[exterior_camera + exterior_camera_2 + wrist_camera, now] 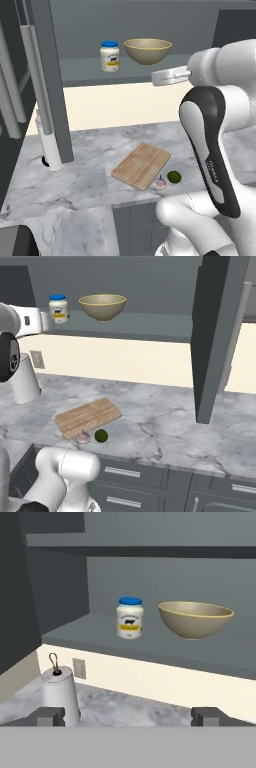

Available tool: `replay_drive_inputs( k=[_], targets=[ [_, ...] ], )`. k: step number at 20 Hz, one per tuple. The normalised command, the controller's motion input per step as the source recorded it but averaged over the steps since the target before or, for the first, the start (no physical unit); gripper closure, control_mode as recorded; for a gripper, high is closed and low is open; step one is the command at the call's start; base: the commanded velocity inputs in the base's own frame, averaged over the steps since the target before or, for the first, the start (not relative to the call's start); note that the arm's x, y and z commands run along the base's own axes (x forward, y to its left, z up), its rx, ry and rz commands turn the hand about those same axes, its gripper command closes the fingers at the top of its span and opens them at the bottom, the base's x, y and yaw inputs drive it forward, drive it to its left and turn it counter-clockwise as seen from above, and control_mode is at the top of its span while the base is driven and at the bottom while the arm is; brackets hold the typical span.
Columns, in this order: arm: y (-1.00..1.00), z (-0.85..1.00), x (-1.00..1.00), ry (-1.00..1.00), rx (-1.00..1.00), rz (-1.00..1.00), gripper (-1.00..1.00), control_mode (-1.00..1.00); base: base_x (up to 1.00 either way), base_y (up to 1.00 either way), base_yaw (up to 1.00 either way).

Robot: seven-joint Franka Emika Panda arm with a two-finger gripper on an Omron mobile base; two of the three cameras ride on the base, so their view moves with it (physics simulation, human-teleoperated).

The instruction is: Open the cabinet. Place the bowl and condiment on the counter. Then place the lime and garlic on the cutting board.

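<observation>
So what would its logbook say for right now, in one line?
cabinet: open | bowl, condiment: on shelf | claw: open, facing them | lime, garlic: beside cutting board

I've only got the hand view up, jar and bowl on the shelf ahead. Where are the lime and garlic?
Observer: Both lie on the counter, by the near corner of the cutting board: the garlic touching its edge, the lime just beside it.
Operator: Are the cabinet doors fully open?
Observer: Yes, the left door and right door both swing out over the counter.
Operator: Is the hand near the shelf?
Observer: The gripper hangs in front of the shelf, level with the bowl, short of it and the jar.
</observation>
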Motion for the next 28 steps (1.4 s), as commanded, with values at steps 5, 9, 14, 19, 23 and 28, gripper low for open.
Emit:
replay_drive_inputs(
  k=[5,9,14,19,23,28],
  targets=[
    [0.06,0.04,0.42,-0.01,0.00,0.02,-1.00,-1.00,0.00,0.00,0.00],
    [0.11,0.13,0.37,-0.01,0.00,0.02,-1.00,-1.00,0.00,0.00,0.00],
    [0.18,0.12,0.39,0.00,0.02,0.03,-1.00,-1.00,0.00,0.00,0.00],
    [0.14,0.10,0.36,0.00,0.01,0.01,-1.00,-1.00,0.00,0.00,0.00],
    [0.15,0.06,0.41,0.00,0.00,0.00,-1.00,-1.00,0.00,0.00,0.00],
    [0.13,0.02,0.46,0.01,0.00,0.00,-1.00,-1.00,0.00,0.00,0.00]
  ],
)
